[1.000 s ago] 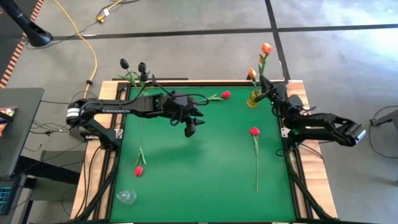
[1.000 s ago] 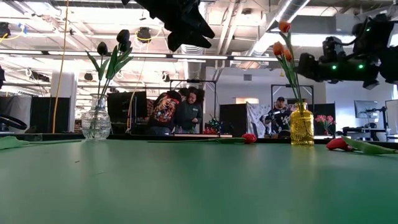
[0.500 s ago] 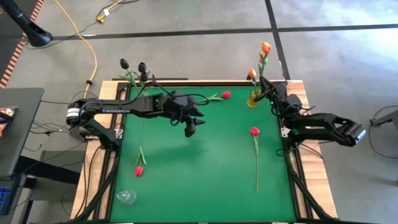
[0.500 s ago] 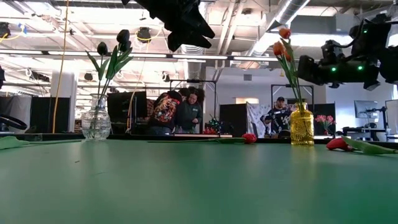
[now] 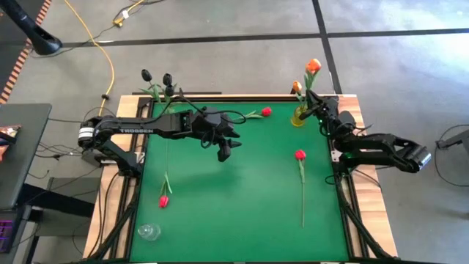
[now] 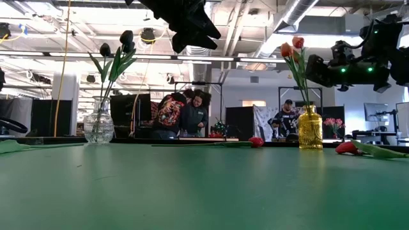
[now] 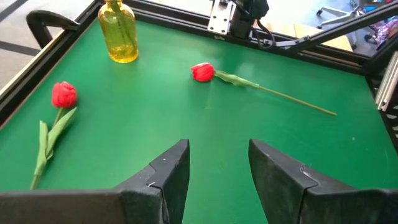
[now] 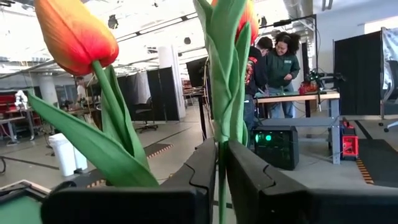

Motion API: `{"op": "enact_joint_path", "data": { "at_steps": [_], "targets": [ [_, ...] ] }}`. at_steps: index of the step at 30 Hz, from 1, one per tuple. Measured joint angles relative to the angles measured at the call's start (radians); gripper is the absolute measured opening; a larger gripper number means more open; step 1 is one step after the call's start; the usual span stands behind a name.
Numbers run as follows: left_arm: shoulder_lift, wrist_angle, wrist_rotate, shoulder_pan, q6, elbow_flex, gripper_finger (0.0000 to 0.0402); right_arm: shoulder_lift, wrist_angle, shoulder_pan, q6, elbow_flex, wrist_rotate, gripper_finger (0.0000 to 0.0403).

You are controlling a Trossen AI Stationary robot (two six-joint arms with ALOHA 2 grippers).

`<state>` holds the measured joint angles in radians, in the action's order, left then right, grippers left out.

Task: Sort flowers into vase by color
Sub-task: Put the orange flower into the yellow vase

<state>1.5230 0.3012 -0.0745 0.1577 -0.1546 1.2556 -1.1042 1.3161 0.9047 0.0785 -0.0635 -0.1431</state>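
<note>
A yellow vase (image 5: 298, 117) (image 6: 310, 130) stands at the table's far right corner with two orange tulips in it. My right gripper (image 5: 314, 108) (image 8: 221, 168) is beside it, above its mouth, opening around one orange tulip (image 6: 298, 43). The other orange tulip (image 8: 74, 34) stands free in the vase. My left gripper (image 5: 226, 152) (image 7: 219, 180) hangs open above the middle of the table, holding nothing. Three red tulips (image 5: 266, 111) (image 5: 300, 155) (image 5: 163, 200) lie flat on the green surface. Two black tulips (image 5: 157, 77) stand in a clear vase (image 6: 99, 124) at the far left. My right gripper is letting go of the orange tulip's green stem (image 8: 219, 134) between its two fingers, below the head and leaves and above the vase's mouth. The fingers come roughly level from the table's right side and lie across the stem. The tulip stands nearly upright, its lower stem (image 6: 305, 102) reaching down into the yellow vase.
A small clear glass (image 5: 149, 232) stands near the table's near left corner. A raised frame borders the table (image 5: 242, 95). People stand at a workbench in the room behind (image 6: 185, 115). Open green surface lies between the red tulips.
The held orange tulip's head has sunk lower and now stands only a little above the other orange head, as its stem has gone deeper into the yellow vase. My right gripper has begun to open around the stem. The left arm has kept still.
</note>
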Motion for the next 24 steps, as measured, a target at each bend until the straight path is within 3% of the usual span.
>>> {"op": "enact_joint_path", "data": {
  "at_steps": [11, 24],
  "targets": [
    [0.000, 0.040, -0.046, -0.001, -0.019, 0.000, 0.0153, 0.000, -0.117, -0.059, -0.009, 0.000, 0.014, 0.0074],
    [0.000, 0.079, -0.050, -0.005, 0.003, 0.000, 0.0153, 0.058, -0.170, -0.130, -0.052, 0.000, -0.027, 0.0239]
  ]
}}
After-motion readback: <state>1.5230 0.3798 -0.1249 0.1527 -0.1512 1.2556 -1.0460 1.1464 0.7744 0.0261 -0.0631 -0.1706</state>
